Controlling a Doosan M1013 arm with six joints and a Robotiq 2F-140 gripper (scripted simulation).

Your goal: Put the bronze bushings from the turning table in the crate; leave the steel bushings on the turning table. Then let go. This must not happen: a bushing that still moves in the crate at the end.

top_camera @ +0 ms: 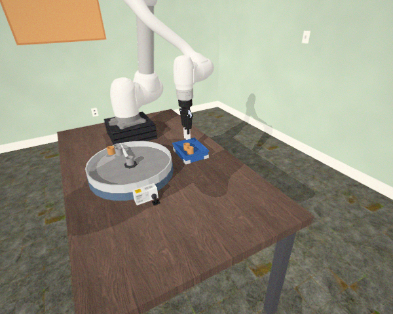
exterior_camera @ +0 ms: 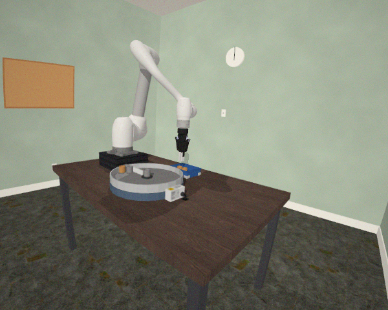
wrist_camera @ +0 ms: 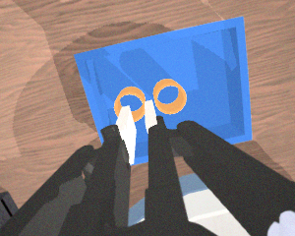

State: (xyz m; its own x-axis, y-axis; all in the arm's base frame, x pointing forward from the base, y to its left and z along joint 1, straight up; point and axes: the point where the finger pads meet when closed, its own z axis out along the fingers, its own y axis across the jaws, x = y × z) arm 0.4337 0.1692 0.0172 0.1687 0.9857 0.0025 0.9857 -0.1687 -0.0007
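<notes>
While the gripper [top_camera: 187, 136] hangs just above the crate [top_camera: 199, 148], its jaws are seen narrow with nothing held between them — only a slim gap shows in the wrist view. Two bronze bushings [wrist_camera: 169, 95] lie side by side in the crate, which sits close to the table's [top_camera: 190, 236] right edge toward the far corner.

One bronze bushing [top_camera: 111, 150] is left on the turning table [top_camera: 129, 187], toward the far left corner, and it stands just beside a steel bushing [top_camera: 118, 148]. That is judged the main hazard: the steel piece could be nudged or pinched along with it if the jaws are lowered off-centre, or if the disc's turning is mistimed. The hub could be clipped on approach. Should the gripper be swung away too low, the crate wall or a stored bushing could be caught.
</notes>
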